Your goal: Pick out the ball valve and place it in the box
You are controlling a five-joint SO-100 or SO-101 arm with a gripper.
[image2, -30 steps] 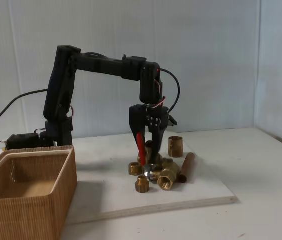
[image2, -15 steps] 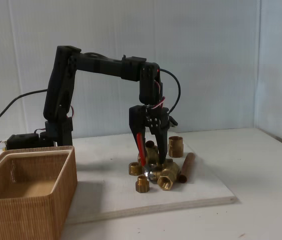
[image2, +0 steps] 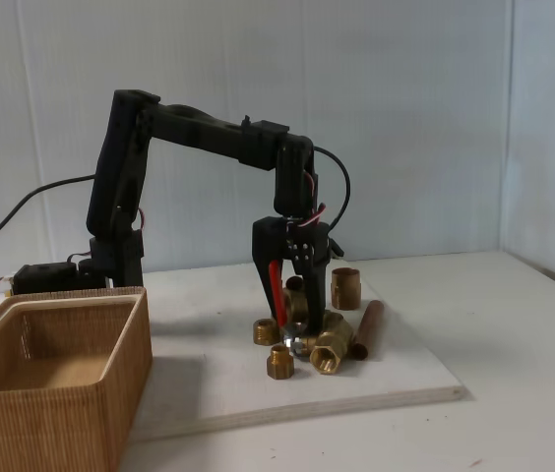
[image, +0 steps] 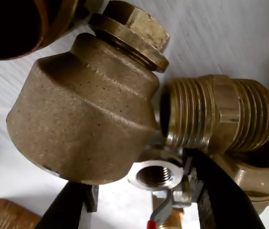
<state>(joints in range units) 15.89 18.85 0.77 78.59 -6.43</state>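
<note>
In the fixed view the ball valve (image2: pixel 277 290) shows by its long red lever handle, which stands nearly upright in the pile of brass fittings on the white board (image2: pixel 386 388). My gripper (image2: pixel 292 329) points straight down into that pile, its black fingers either side of the handle and silver nut, still apart. The wrist view shows both black fingers (image: pixel 222 200) at the bottom, wide apart, with a silver threaded nut (image: pixel 156 175) and the handle's red tip (image: pixel 150 223) between them. The tan wicker box (image2: pixel 56 393) stands at the lower left, open.
A large brass fitting (image: pixel 82 109) and a threaded brass fitting (image: pixel 215 114) lie just ahead of the fingers. Loose brass fittings (image2: pixel 279 364) and a brown copper tube (image2: pixel 367 328) surround the gripper. The arm's base (image2: pixel 71 273) stands behind the box.
The gripper has sunk lower into the pile of fittings and its fingers stand farther apart. The red handle has kept its place.
</note>
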